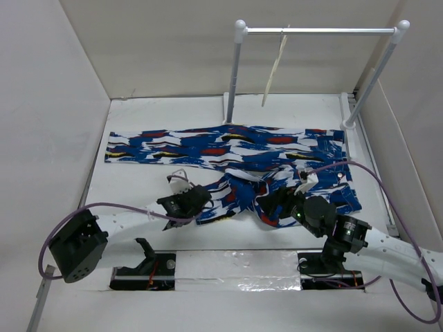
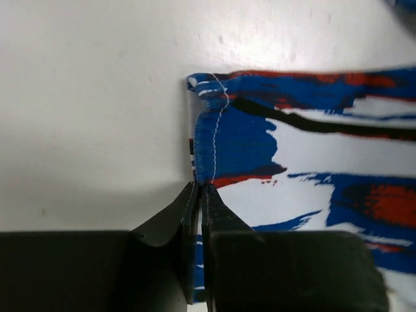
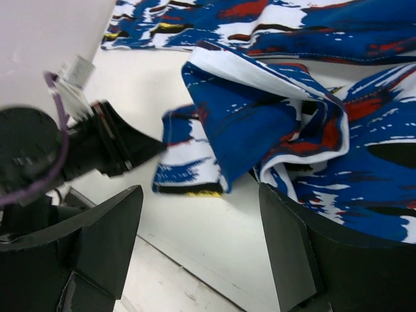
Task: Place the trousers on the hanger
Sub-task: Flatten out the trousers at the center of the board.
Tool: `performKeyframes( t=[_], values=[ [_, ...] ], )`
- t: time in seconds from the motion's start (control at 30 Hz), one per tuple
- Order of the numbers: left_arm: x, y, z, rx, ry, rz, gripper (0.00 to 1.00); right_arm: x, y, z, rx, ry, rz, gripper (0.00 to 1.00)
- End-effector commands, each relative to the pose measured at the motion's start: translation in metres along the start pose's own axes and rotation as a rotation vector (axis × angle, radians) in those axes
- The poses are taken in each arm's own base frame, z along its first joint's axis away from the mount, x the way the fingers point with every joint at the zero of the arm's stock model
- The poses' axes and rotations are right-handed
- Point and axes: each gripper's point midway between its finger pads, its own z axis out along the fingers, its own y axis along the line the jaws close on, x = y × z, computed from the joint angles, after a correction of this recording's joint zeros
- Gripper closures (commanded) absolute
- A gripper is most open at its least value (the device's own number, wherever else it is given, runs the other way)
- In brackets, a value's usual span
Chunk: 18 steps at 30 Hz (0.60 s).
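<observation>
The trousers (image 1: 235, 149) lie across the table, bright blue with white, red, black and yellow patches. One leg stretches left along the back; the other is bunched toward the front. My left gripper (image 1: 202, 200) is shut on the hem edge of the front leg (image 2: 214, 140), its jaws pinching the stitched edge low on the table. My right gripper (image 1: 275, 205) is open and empty, hovering well above the table beside the bunched fabric (image 3: 273, 123). The left gripper also shows in the right wrist view (image 3: 127, 148). The cream hanger (image 1: 275, 72) hangs from the rack's crossbar, edge-on.
A white-poled rack (image 1: 318, 31) with a metal crossbar stands at the back of the table. White walls close in on the left, back and right. A taped strip (image 1: 235, 266) runs along the near edge between the arm bases.
</observation>
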Motion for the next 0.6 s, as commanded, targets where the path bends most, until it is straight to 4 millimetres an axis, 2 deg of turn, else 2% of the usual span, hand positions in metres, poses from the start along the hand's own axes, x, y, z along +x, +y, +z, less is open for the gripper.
performKeyframes(
  t=[0.0,0.03,0.13,0.17,0.23,0.27,0.3,0.33,0.37,0.4,0.43,0.5,0.53,0.57],
  values=[
    [-0.049,-0.017,0.000,0.018,-0.100,-0.066,1.00,-0.012,-0.003,-0.001,0.010,-0.047,-0.022,0.22],
    [-0.072,-0.016,0.000,0.020,-0.126,-0.122,1.00,-0.016,-0.004,-0.001,0.014,-0.061,-0.025,0.22],
    [-0.112,-0.015,-0.009,0.067,-0.165,-0.171,1.00,-0.026,-0.011,0.002,0.039,-0.104,-0.054,0.23],
    [-0.133,0.003,-0.005,0.034,-0.187,-0.232,1.00,-0.030,-0.016,0.004,0.057,-0.115,-0.061,0.23],
    [-0.156,0.010,-0.013,0.072,-0.193,-0.260,1.00,-0.034,-0.018,0.006,0.058,-0.128,-0.063,0.23],
    [-0.171,0.038,-0.015,0.007,-0.209,-0.294,1.00,-0.037,-0.019,0.009,0.052,-0.138,-0.069,0.23],
    [-0.185,0.045,-0.017,0.000,-0.230,-0.334,1.00,-0.035,-0.024,0.010,0.059,-0.131,-0.077,0.23],
    [-0.202,0.054,-0.029,-0.017,-0.258,-0.317,1.00,-0.041,-0.021,0.012,0.041,-0.153,-0.072,0.23],
    [-0.214,0.069,-0.035,-0.062,-0.286,-0.324,1.00,-0.042,-0.023,0.013,0.037,-0.159,-0.080,0.23],
    [-0.231,0.099,-0.041,-0.146,-0.331,-0.366,1.00,-0.041,-0.025,0.015,0.028,-0.152,-0.078,0.23],
    [-0.246,0.114,-0.050,-0.188,-0.363,-0.334,1.00,-0.040,-0.025,0.015,0.023,-0.146,-0.080,0.23],
    [-0.264,0.145,-0.056,-0.282,-0.394,-0.334,1.00,-0.042,-0.025,0.018,0.004,-0.159,-0.078,0.24],
    [-0.274,0.169,-0.058,-0.390,-0.397,-0.339,1.00,-0.044,-0.027,0.020,0.004,-0.166,-0.077,0.24],
    [-0.274,0.177,-0.054,-0.444,-0.381,-0.333,1.00,-0.044,-0.027,0.020,-0.002,-0.161,-0.078,0.24]
  ],
)
